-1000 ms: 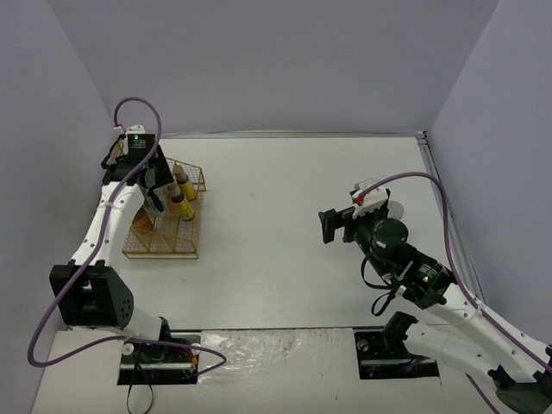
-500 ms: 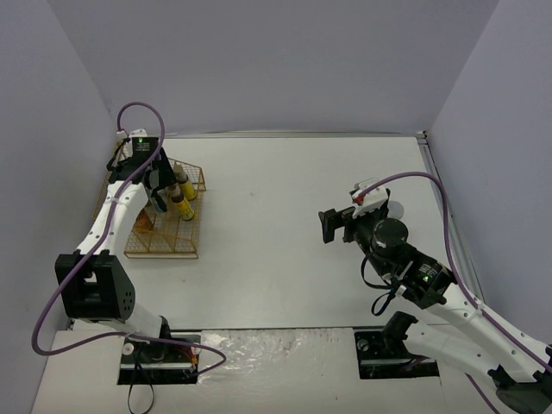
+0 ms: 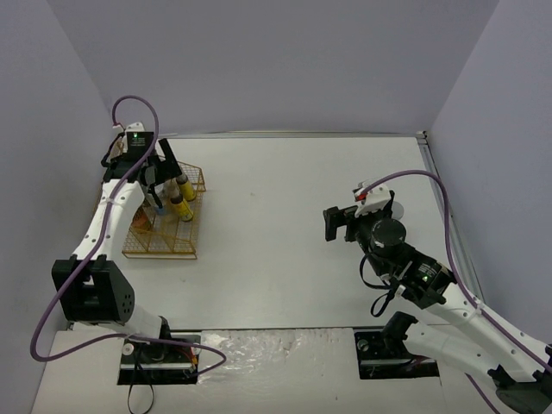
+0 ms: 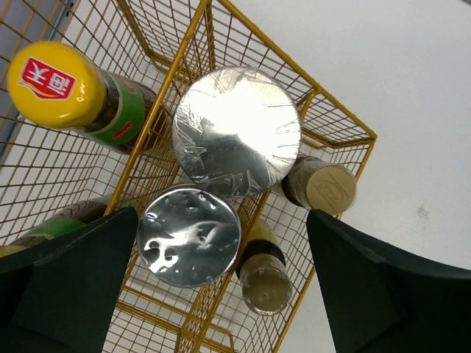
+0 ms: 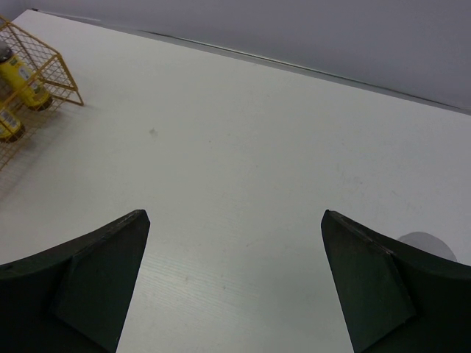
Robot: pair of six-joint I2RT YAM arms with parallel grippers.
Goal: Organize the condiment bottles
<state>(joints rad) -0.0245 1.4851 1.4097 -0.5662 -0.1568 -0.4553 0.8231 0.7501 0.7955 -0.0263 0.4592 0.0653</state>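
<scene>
Hovering nose-down over the gold wire rack [image 3: 164, 241] at the far left of the tabletop [image 3: 285, 198], the left end effector [image 4: 222, 220] is spread wide and empty. That is probably because the silver-lidded jars [image 4: 237, 131], yellow-capped sauce bottle [image 4: 55, 82] and slim dark bottles [image 4: 327, 185] beneath it already stand upright inside. The right end effector [image 5: 234, 213], equally spread and empty, hangs above the tabletop, well apart from the rack.

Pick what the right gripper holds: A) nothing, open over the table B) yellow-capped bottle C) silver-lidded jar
A: the right gripper is open and empty, with only the table below it; the yellow-labelled bottles sit in the gold wire rack at the view's far left.
</scene>
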